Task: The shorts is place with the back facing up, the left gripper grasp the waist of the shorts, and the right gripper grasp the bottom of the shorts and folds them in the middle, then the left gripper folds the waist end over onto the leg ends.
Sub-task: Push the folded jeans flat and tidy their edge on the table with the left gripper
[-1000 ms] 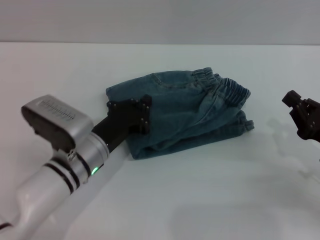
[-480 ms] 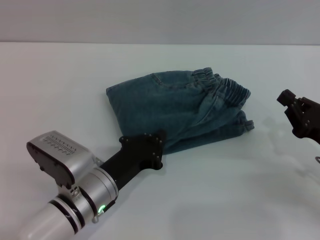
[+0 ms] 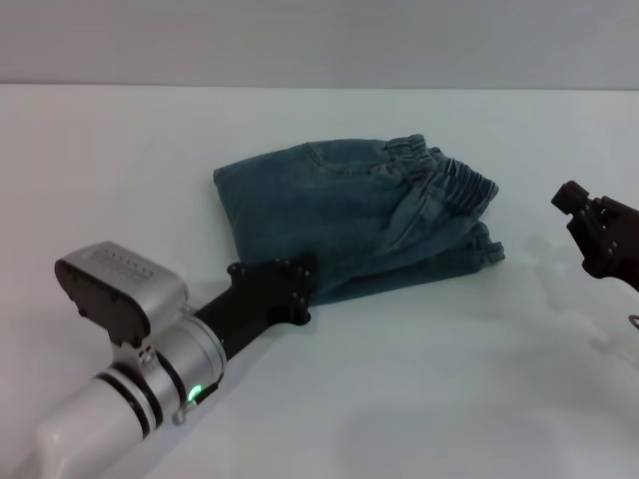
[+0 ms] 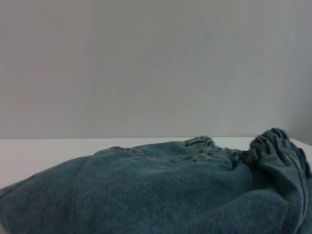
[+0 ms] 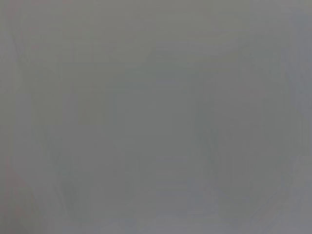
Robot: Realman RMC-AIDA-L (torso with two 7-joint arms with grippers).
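The shorts [image 3: 349, 220] lie folded into a compact blue denim bundle in the middle of the white table. The puckered elastic waist [image 3: 454, 185] lies on top at the bundle's right end, over lower denim layers; I cannot make out the leg hems. My left gripper [image 3: 293, 289], a black claw on a silver arm with a green light, sits at the bundle's near left corner, touching or just short of the cloth. The left wrist view shows the shorts [image 4: 156, 190] close up with the waist [image 4: 275, 146] to one side. My right gripper [image 3: 589, 222] hangs well to the right of the shorts, off the cloth.
The white table [image 3: 449, 379] runs to a grey wall behind. Nothing else lies on it. The right wrist view shows only a plain grey field.
My left gripper has drawn back from on top of the shorts to their near left corner. The right gripper has shifted slightly toward the shorts. The bundle has stayed in place.
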